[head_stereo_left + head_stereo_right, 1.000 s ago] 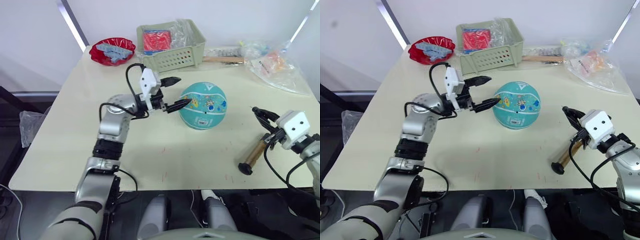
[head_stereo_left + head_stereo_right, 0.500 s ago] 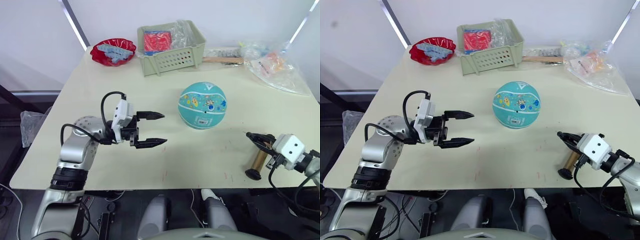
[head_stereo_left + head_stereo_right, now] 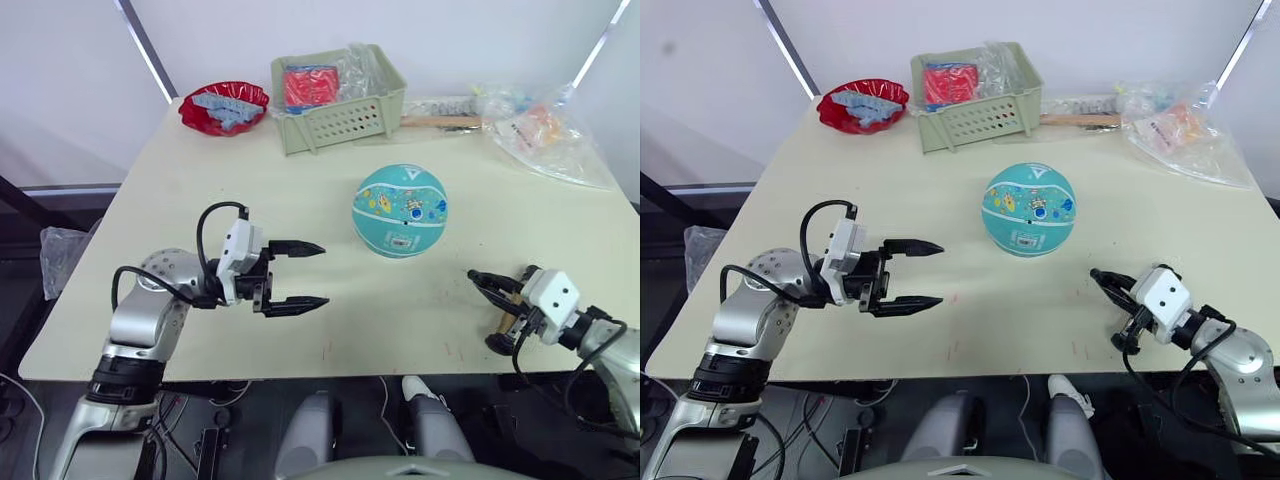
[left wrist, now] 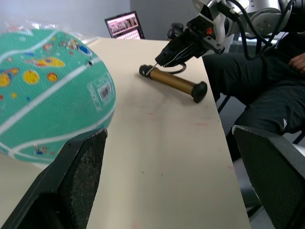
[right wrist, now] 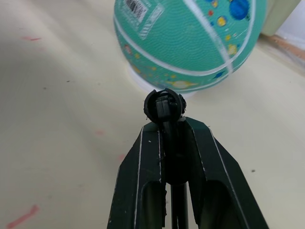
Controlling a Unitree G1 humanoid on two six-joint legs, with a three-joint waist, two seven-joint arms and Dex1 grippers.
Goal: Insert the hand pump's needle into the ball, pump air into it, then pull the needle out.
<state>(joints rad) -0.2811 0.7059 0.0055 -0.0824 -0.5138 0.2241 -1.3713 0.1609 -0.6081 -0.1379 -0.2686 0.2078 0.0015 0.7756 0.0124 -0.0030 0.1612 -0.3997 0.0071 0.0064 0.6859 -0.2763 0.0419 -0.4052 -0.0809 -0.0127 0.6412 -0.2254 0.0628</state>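
Right gripper (image 5: 165, 125) pinches the needle (image 5: 164, 106) near the ball (image 3: 401, 210); left gripper (image 3: 310, 274) spread wide

A teal ball (image 3: 400, 210) with pale stripes, small cartoon prints and a white barcode label is seen resting on a cream table (image 3: 300, 200). Well apart from the ball, near the table's front edge, a bronze-gold hand pump (image 4: 176, 83) with black end caps is laid flat. Its needle (image 5: 164, 106) fitting is held pointing toward the ball.

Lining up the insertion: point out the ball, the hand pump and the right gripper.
ball (image 3: 400, 210), left eye view: middle of its teal face.
hand pump (image 4: 174, 84), left wrist view: middle of the bronze barrel.
right gripper (image 5: 164, 112), right wrist view: fingertips, clamped on the black fitting.
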